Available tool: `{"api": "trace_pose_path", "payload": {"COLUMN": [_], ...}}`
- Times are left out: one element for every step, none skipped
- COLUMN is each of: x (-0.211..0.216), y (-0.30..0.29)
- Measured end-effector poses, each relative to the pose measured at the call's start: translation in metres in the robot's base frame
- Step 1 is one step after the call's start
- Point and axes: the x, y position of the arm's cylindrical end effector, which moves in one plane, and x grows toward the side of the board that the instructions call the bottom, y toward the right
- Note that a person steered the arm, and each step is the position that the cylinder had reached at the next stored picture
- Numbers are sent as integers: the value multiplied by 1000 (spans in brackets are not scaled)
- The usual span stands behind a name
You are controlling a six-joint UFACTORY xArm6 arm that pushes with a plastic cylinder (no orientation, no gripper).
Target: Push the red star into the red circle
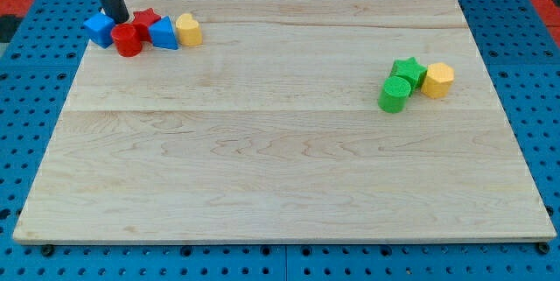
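Nearest the camera lies only the bare pale wooden tabletop (262, 176), its planks running across the view, resting on a blue pegboard that shows around its edges, with a patch of red at the view's top corners. Farther back, well to the view's right of the red circle, sits a separate group: a green cylinder block (395, 94), a green star block (408, 70) just behind it, and a yellow hexagonal block (437, 80) touching that star's right side. At the far left corner of the tabletop stands the red circle, a red cylinder block (127, 40). A blue cube-like block (100, 30) sits against its left, a blue triangular block (164, 33) against its right, and a yellow rounded block (188, 29) beyond that triangle. The red star block (146, 20) lies just behind the red circle, apparently already touching it. My tip (119, 18) stands just behind the red circle too, between the blue cube and the red star; the rig has no hand, so nothing is held. Crowding is the risk: a push from here could scatter the blue neighbours, nudge the circle toward the tabletop's edge, or slip off the star's points and spin it.
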Motion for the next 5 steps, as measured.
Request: {"api": "trace_pose_path", "payload": {"x": [0, -24, -19, 19, 33], "y": [4, -24, -39, -51, -20]}}
